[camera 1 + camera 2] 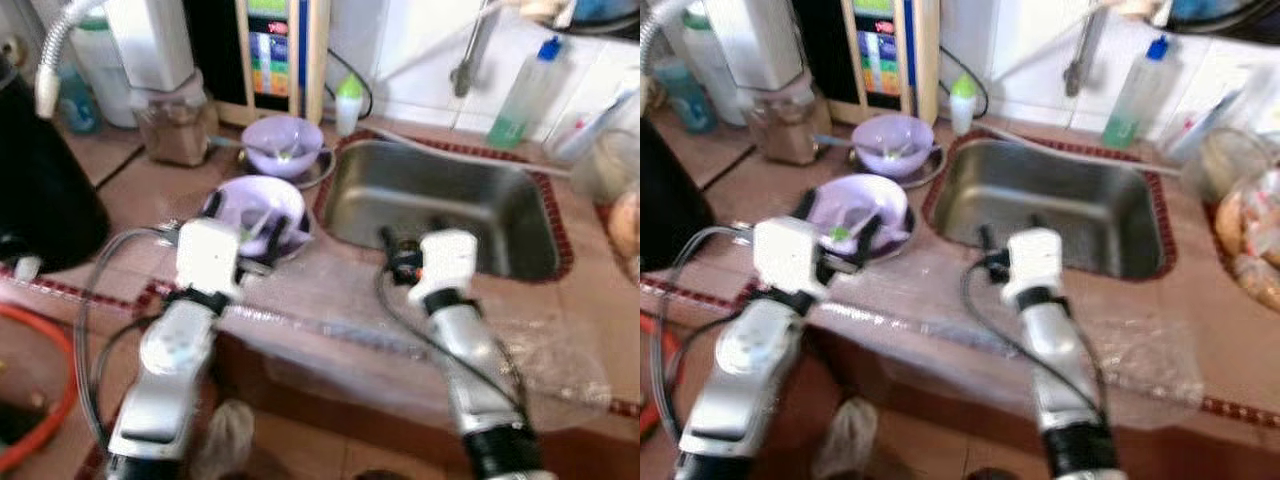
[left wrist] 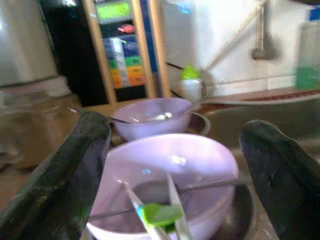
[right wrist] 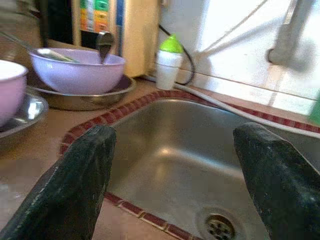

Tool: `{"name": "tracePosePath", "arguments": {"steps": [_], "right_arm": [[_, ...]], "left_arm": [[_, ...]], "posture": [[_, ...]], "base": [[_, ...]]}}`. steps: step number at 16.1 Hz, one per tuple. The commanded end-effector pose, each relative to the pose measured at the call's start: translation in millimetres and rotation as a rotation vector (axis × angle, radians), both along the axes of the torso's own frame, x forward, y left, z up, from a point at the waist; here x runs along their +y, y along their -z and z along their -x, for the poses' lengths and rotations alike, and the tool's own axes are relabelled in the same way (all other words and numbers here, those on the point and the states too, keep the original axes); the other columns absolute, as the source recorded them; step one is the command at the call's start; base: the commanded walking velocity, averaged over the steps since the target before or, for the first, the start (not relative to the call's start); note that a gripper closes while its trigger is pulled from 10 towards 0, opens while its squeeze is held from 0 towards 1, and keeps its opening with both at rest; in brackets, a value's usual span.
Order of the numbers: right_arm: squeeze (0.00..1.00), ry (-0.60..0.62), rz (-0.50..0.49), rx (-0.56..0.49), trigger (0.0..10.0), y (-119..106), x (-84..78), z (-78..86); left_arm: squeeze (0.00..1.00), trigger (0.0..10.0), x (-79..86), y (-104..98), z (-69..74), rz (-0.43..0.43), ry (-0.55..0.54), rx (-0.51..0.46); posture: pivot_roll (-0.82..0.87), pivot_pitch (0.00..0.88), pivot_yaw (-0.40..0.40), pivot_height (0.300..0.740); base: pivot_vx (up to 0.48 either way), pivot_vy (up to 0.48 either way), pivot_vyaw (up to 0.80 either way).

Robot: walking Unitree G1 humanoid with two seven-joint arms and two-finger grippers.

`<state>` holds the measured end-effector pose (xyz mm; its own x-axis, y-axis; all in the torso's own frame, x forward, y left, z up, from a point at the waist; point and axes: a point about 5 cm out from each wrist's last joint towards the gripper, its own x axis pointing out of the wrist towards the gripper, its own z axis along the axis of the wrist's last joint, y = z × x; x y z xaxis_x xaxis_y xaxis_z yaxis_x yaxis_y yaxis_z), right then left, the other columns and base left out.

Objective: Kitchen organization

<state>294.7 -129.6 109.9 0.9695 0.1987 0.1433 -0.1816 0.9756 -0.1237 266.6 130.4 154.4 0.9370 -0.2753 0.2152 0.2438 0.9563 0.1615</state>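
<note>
Your left claw [image 1: 243,226], fingers spread, frames the near purple bowl [image 1: 258,205] at centre-left on the counter [image 1: 340,290]; your right claw [image 1: 412,238], also released, overhangs the sink [image 1: 440,205]: next, judge a rim grasp.

two lilac bowls [image 1: 262,205], a steel-grey sink [image 1: 440,205] edged with dark red tiles, brownish-pink counter [image 1: 330,290].

Two lavender bowls [image 1: 258,207], one sink [image 1: 440,205]
</note>
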Motion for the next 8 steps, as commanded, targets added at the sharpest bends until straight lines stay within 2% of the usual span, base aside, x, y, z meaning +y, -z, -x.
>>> {"name": "tracePosePath", "arguments": {"steps": [1, 4, 8], "right_arm": [[0.00, 0.017, 0.011, -0.002, 10.0, -0.7, -7.6, -0.7], [0.00, 0.015, 0.015, 0.000, 10.0, 0.0, -8.4, -0.5], [0.00, -0.001, 0.019, 0.006, 10.0, 1.4, -6.6, 0.6]], "left_arm": [[0.00, 10.0, -5.5, -1.9, 1.2, 0.005, 0.019, -0.010], [0.00, 10.0, -0.5, -2.9, 3.7, 0.018, -0.009, -0.017], [0.00, 10.0, 9.7, 10.8, 13.9, 0.020, -0.047, 0.012]], "posture": [[0.03, 0.000, 0.007, 0.740], [0.04, 0.000, 0.003, 0.740], [0.04, 0.000, -0.011, 0.740]], "base": [[0.000, 0.000, 0.00], [0.000, 0.000, 0.00], [0.000, 0.000, 0.00]]}}
